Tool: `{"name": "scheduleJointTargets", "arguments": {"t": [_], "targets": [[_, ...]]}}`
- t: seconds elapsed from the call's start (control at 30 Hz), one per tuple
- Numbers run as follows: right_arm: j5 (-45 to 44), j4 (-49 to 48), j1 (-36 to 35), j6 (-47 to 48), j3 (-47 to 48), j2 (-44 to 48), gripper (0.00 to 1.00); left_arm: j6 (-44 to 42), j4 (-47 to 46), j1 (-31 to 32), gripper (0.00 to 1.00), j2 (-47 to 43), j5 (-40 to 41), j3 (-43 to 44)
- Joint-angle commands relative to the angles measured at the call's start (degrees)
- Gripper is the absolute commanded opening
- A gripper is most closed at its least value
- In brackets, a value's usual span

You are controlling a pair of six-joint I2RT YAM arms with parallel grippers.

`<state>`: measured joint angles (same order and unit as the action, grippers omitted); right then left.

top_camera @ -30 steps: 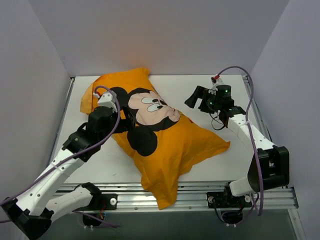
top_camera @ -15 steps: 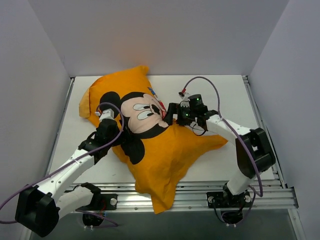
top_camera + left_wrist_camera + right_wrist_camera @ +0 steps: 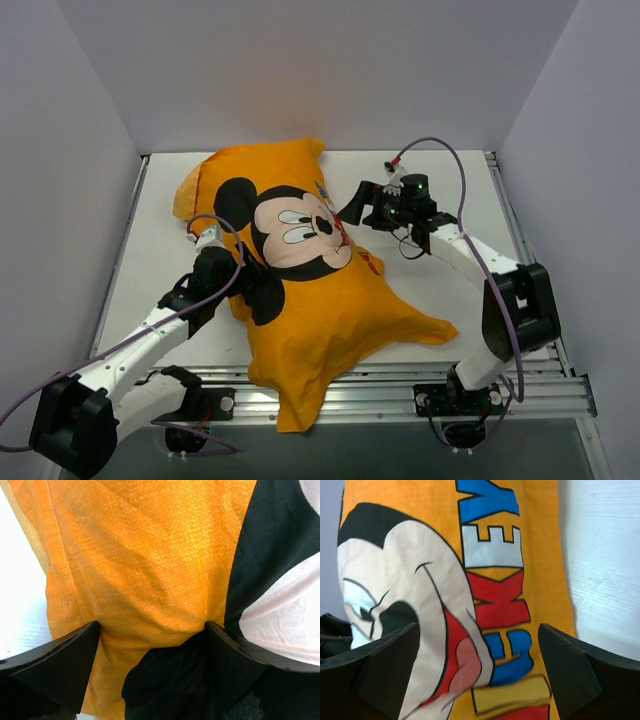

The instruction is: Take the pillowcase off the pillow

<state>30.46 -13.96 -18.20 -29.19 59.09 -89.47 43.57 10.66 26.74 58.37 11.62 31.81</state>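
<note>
- A robot lab test cell, not a home or a shop.
- Plain pale walls (image 3: 320, 70) box in the white table (image 3: 150, 255) at 9, 12 and 3 o'clock.
- A bare aluminium rail (image 3: 380, 392) runs along the table edge at 6 o'clock.
- Two white-and-black arms are bolted there: the left arm (image 3: 130, 345) at 7 o'clock and the right arm (image 3: 480, 262) at 5 o'clock.
- Loose purple cables (image 3: 440, 143) trail along both arms.

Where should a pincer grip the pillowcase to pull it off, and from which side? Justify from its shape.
Probably the limp corner of the pillowcase draping over the near edge of the table, approached from the near side. There the cloth lies flat and creased, thin enough to pinch; the far part bulges plump.
</note>
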Motion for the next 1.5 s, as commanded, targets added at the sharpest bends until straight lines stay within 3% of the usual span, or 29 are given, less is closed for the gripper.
{"name": "scheduleJointTargets", "arguments": {"t": [0.0, 0.3, 0.37, 0.4, 0.43, 0.5, 0.53, 0.6, 0.63, 0.67, 0.77, 0.97, 1.1, 1.2, 1.23, 1.33, 1.47], "targets": [[4.8, -7.9, -0.7, -3.5, 3.1, -7.2, 1.0, -0.2, 4.4, -0.3, 0.94, 0.6, -1.6, -3.2], [18.7, -19.9, -5.1, -6.7, 7.7, -23.1, 0.96, -1.1, 4.4, -0.9, 0.94, 1.0, -3.1, -3.3], [23.9, -24.5, -6.0, -9.0, 7.3, -23.8, 0.69, -1.4, 4.3, -0.9, 0.94, 1.7, -3.3, -2.6], [25.6, -28.6, -6.3, -10.0, 6.8, -23.6, 0.5, -1.5, 3.9, -0.9, 0.94, 2.5, -3.5, -2.5], [27.1, -29.6, -6.5, -10.7, 6.8, -23.3, 0.23, -1.5, 3.7, -0.9, 0.94, 2.9, -3.8, -2.3], [29.4, -29.5, -7.0, -10.2, 7.4, -20.6, 0.03, -1.6, 2.4, -0.9, 0.94, 4.2, -4.2, -1.8], [29.5, -28.2, -7.0, -8.5, 7.7, -19.4, 0.0, -1.5, 1.9, -0.9, 0.94, 4.6, -4.5, -1.6], [28.4, -17.8, -7.0, -3.7, 11.6, -15.0, 0.0, -1.0, -0.4, -0.9, 0.94, 6.7, -5.1, -0.3], [26.7, -12.4, -7.1, 3.0, 13.7, -12.0, 0.0, -0.9, -1.1, -0.7, 0.94, 7.7, -5.7, 0.6], [22.9, -2.5, -7.3, 5.9, 16.0, -10.6, 0.0, -0.8, -2.6, -0.6, 0.94, 9.9, -6.0, 3.2], [18.0, 11.0, -7.4, 12.9, 26.0, -6.3, 0.0, -0.9, -4.9, 1.0, 0.94, 15.3, -6.1, 8.9], [9.5, 24.0, -9.3, 18.0, 41.5, -1.7, 0.0, -1.2, -9.7, 4.9, 0.94, 20.9, -4.8, 25.4], [8.2, 26.1, -12.1, 19.5, 40.7, -1.8, 0.0, -0.2, -8.0, 4.8, 0.94, 18.2, -2.5, 26.9], [4.5, 28.5, -15.9, 20.6, 35.8, -2.6, 0.13, 0.3, -3.3, 4.8, 0.94, 11.1, 0.0, 21.5], [2.5, 28.7, -18.8, 20.8, 34.4, -2.9, 0.26, 0.4, -1.6, 4.8, 0.94, 6.0, 0.5, 18.3], [0.1, 30.0, -23.3, 21.1, 30.0, -2.8, 0.46, 0.5, 6.7, 4.8, 0.94, -2.7, 2.4, 14.2], [-9.4, 31.2, -28.7, 19.4, 27.2, 1.0, 0.61, -0.3, 21.7, 4.8, 0.94, -18.7, 3.9, 12.5]]}}
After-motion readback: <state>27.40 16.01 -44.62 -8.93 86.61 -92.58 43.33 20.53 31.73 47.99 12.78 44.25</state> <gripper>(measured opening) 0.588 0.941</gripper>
